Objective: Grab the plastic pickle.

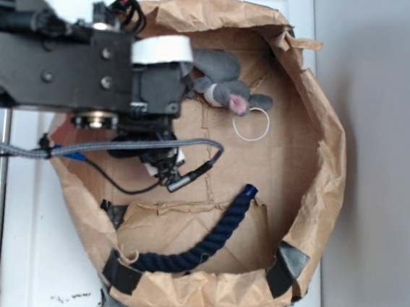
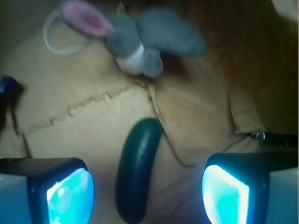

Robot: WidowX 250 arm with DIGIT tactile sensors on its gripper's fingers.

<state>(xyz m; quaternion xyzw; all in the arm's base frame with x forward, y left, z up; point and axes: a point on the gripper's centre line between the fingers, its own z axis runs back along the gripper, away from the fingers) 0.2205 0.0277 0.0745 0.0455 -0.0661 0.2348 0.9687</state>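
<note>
Glowing fingertips (image 2: 70, 193) of our gripper (image 2: 147, 191) are hanging wide open, gripping nothing, straddling the plastic pickle (image 2: 137, 170) on cardboard, apparently lined up for a grab; plush mouse (image 2: 140, 39) beyond.

My arm (image 1: 76, 61) over paper basin's (image 1: 326, 172) 9 o'clock side. Grey plush mouse (image 1: 223, 83) at 12, white ring (image 1: 251, 124) beside it. Navy rope (image 1: 199, 247) curves along 6.
</note>
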